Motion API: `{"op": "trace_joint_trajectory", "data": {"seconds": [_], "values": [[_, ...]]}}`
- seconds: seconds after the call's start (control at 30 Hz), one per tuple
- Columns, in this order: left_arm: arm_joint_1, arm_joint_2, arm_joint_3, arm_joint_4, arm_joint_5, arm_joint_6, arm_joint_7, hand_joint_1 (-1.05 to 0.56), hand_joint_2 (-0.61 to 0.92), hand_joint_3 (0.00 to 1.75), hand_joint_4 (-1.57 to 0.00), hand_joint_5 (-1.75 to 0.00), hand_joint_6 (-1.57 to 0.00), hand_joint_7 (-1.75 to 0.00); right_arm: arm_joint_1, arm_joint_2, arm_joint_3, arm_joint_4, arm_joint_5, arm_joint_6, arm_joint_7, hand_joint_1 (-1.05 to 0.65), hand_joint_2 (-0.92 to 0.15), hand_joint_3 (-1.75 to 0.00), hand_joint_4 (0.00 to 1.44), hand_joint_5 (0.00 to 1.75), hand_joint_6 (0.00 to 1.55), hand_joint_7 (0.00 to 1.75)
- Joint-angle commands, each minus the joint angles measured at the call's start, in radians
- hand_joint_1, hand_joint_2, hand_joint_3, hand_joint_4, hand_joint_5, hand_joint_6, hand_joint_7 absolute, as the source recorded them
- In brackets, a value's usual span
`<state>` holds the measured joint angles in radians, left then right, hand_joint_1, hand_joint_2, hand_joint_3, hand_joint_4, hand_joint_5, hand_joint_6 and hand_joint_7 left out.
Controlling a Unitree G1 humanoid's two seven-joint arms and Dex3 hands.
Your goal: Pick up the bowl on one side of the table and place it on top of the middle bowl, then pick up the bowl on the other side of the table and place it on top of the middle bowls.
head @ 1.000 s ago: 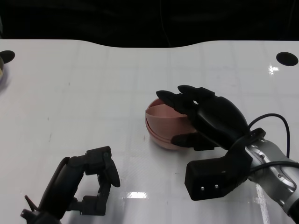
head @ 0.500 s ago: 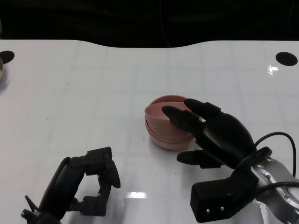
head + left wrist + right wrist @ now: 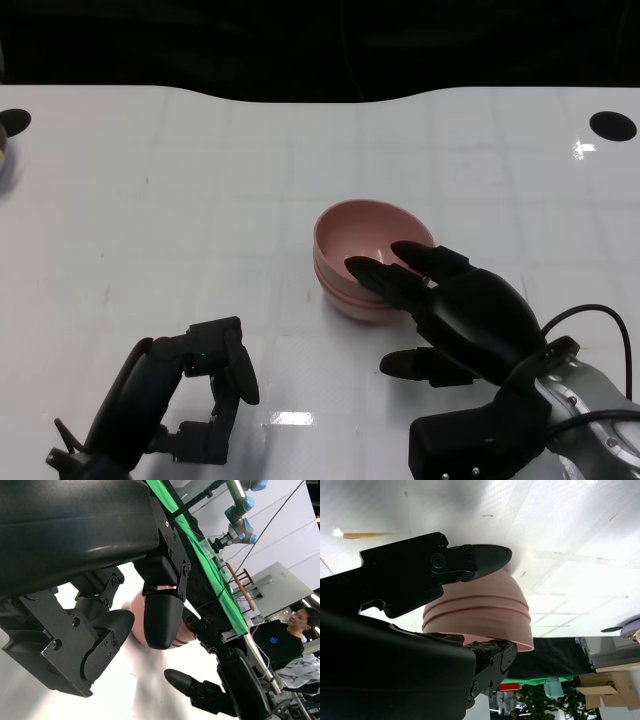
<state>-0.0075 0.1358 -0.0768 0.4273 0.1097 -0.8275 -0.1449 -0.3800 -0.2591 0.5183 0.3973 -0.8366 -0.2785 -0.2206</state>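
**Q:** Bowls — where do they stand in the head view?

**A:** The stacked pink bowls (image 3: 365, 258) sit just right of the frame's centre on the white table (image 3: 200, 200), nested upright, mouth open upward. Ridges on the outer wall, seen in the right wrist view (image 3: 477, 612), show several rims one inside another; the exact number cannot be told.

**Q:** What of the right hand?

**A:** The right hand (image 3: 455, 315) enters from the lower right of the head view. Its fingers (image 3: 385, 278) are spread and lie at the stack's near rim, overlapping it; whether they touch cannot be told. The thumb points left beneath them, apart from the stack. It holds nothing.

**Q:** And the left hand?

**A:** The left hand (image 3: 190, 395) rests at the lower left, well apart from the stack, fingers curled inward with nothing in them.

**Q:** Anything else in view?

**A:** A dark round hole (image 3: 613, 125) marks the table's upper right. In the left wrist view a person in a dark shirt (image 3: 282, 640) sits at the right edge, beyond a green cloth (image 3: 210, 560).
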Motion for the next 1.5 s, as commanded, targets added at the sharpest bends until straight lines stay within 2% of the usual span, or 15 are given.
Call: {"op": "trace_joint_trajectory", "data": {"seconds": [0.03,0.4,0.7,1.0,1.1,1.13,1.2,1.33,1.5], "values": [[0.009,0.011,0.008,-0.002,-0.003,-0.001,0.006,-0.01,0.26,1.58,-0.90,-1.75,-0.84,-1.57,0.010,-0.015,0.003,0.013,-0.008,-0.004,-0.020,-0.74,-0.92,-0.24,0.18,0.09,0.24,0.04],[0.008,0.011,0.009,-0.001,0.000,0.003,0.008,0.00,0.27,1.57,-0.90,-1.75,-0.84,-1.57,0.014,-0.019,0.010,0.029,-0.005,-0.021,-0.027,-0.72,-0.92,-0.28,0.15,0.09,0.22,0.02],[0.009,0.009,0.010,0.000,0.001,-0.002,0.012,0.02,0.28,1.57,-0.91,-1.75,-0.85,-1.57,0.039,-0.018,-0.032,-0.023,0.005,-0.039,-0.125,-0.67,-0.92,-0.32,0.11,0.10,0.18,0.00],[0.011,0.011,0.008,-0.002,-0.004,-0.002,0.006,0.02,0.27,1.58,-0.91,-1.75,-0.85,-1.57,0.166,-0.082,-0.111,-0.164,0.047,-0.090,-0.142,-0.57,-0.92,-0.28,0.10,0.15,0.18,0.01],[0.009,0.012,0.008,0.002,-0.003,-0.009,0.006,0.02,0.27,1.58,-0.91,-1.74,-0.85,-1.57,0.226,-0.108,-0.145,-0.208,0.071,-0.126,-0.163,-0.53,-0.92,-0.18,0.15,0.27,0.25,0.04],[0.009,0.012,0.008,0.002,-0.002,-0.009,0.006,0.02,0.27,1.58,-0.91,-1.74,-0.85,-1.57,0.245,-0.112,-0.159,-0.218,0.083,-0.142,-0.171,-0.49,-0.92,-0.12,0.11,0.47,0.29,0.06],[0.008,0.012,0.008,0.004,-0.003,-0.010,0.005,0.03,0.28,1.58,-0.91,-1.74,-0.85,-1.57,0.283,-0.120,-0.188,-0.241,0.103,-0.180,-0.194,-0.45,-0.92,-0.05,0.10,0.69,0.37,0.08],[0.006,0.014,0.007,0.009,-0.007,-0.015,0.001,0.02,0.28,1.57,-0.91,-1.74,-0.84,-1.57,0.355,-0.126,-0.242,-0.285,0.149,-0.242,-0.207,-0.33,-0.89,-0.01,0.22,0.81,0.49,0.13],[0.002,0.015,0.008,0.017,-0.006,-0.017,0.003,0.01,0.28,1.57,-0.91,-1.74,-0.85,-1.56,0.421,-0.101,-0.297,-0.315,0.212,-0.291,-0.214,-0.20,-0.87,0.00,0.42,0.88,0.68,0.20]]}}
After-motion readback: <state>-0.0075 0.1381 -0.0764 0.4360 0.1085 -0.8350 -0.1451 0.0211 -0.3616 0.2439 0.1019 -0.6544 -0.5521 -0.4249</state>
